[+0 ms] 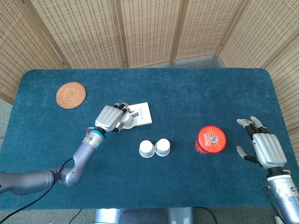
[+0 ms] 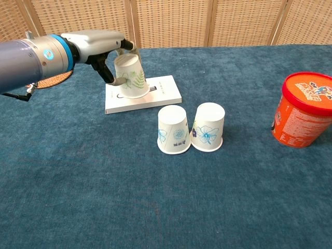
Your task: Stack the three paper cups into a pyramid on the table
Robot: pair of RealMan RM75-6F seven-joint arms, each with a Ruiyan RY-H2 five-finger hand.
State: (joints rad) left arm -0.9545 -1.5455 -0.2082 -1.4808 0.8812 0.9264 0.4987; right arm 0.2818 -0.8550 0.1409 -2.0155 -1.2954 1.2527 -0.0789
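The left hand [image 2: 106, 49] grips the fern-printed paper cup [image 2: 132, 77], tilted above the white booklet [image 2: 161, 96]; two upturned cups [image 2: 190, 128] wait touching. Next: carry it over, level it, seat it astride both; the right hand [image 1: 264, 147] idles, fingers spread.

bright, even light | soft faint shadows | sharp, no glare

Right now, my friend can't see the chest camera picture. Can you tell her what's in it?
The robot's left hand holds a tilted white paper cup with green leaves over a flat white box on a blue cloth table. Two upside-down white paper cups with blue flowers touch side by side in front, and an orange tub with a red lid stands at right.
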